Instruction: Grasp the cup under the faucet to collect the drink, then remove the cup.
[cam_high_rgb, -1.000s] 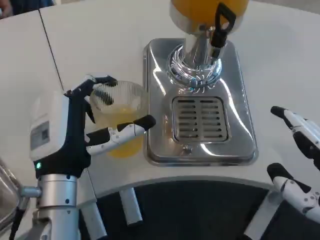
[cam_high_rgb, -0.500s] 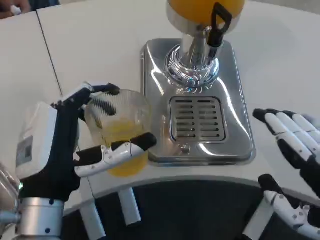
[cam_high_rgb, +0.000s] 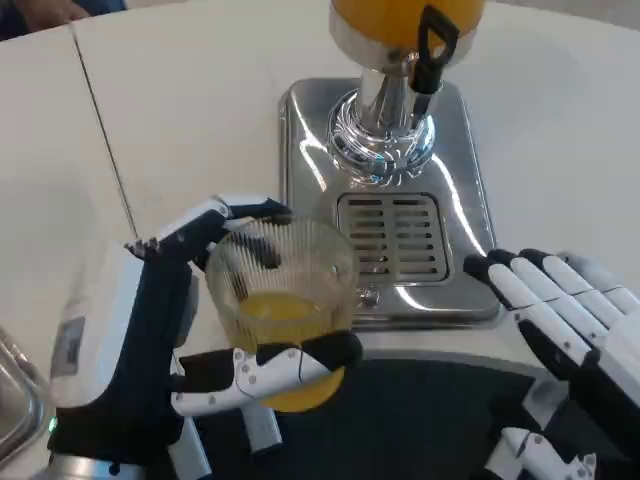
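White table (cam_high_rgb: 200, 100) with a dark seam; chrome drip tray (cam_high_rgb: 385, 200) under the juice dispenser (cam_high_rgb: 400, 30). Ribbed clear cup (cam_high_rgb: 283, 300), part-filled with orange juice, is gripped by the left hand (cam_high_rgb: 150, 340), held at the tray's front-left corner. Right hand (cam_high_rgb: 560, 320) is held flat, fingers extended, nothing grasped.

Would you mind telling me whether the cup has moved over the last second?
Yes. The cup, held by the left hand, has moved toward the robot and rightward, now overlapping the drip tray's front-left corner.
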